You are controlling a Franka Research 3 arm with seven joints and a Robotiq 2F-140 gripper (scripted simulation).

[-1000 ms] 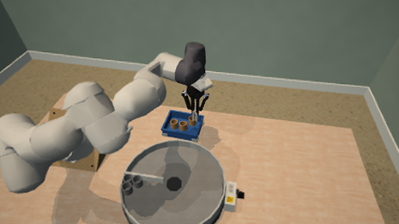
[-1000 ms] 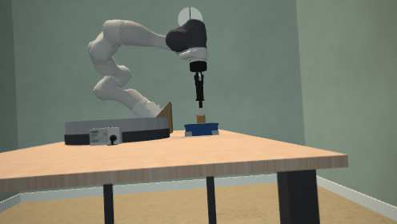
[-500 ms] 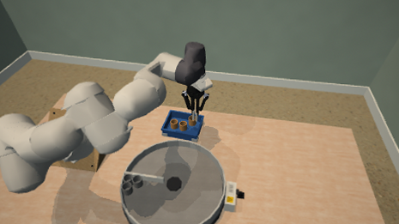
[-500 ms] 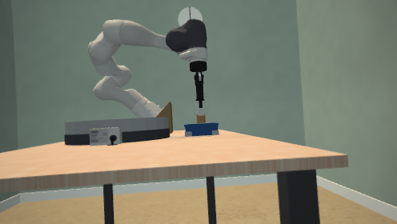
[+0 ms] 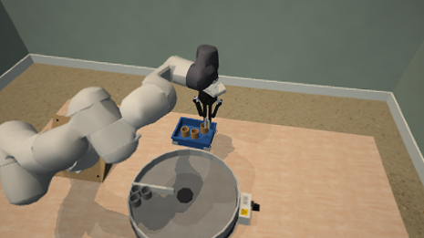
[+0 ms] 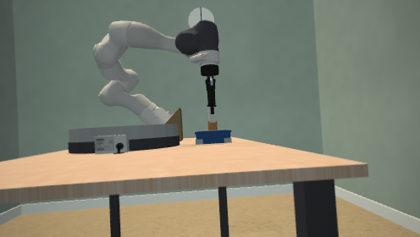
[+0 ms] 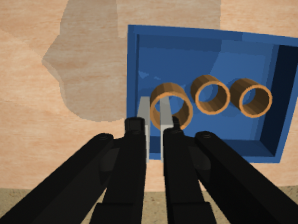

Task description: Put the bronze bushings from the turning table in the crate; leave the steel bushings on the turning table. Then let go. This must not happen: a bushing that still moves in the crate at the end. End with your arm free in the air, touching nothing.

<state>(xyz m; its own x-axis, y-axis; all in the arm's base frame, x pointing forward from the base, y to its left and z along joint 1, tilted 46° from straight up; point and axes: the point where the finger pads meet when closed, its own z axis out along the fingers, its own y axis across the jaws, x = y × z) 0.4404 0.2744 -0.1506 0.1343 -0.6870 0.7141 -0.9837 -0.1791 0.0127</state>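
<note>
Third bronze bushing (image 5: pixel 204 129) (image 6: pixel 212 125) (image 7: pixel 187 111) is pinched by its wall, one finger in the bore, one outside; my gripper (image 5: pixel 207 122) (image 6: pixel 212 115) (image 7: pixel 154 110) is nearly closed on it. It's over the crate (image 5: pixel 191 144) (image 6: pixel 212 136) (image 7: pixel 210 34), by the desk's (image 5: pixel 312 186) (image 6: pixel 254 162) (image 7: pixel 30 145) far edge in the top view, at the crate side towards the far right corner. Two bronze bushings (image 5: pixel 190 133) (image 7: pixel 231 95) sit inside; steel ones (image 5: pixel 146 193) stay on the turning table (image 5: pixel 237 188) (image 6: pixel 123 133), towards the left edge. I'd lower straight until it seats, pause, open just enough to free the wall without nudging its neighbour, rise vertically, then check nothing rolls.
</note>
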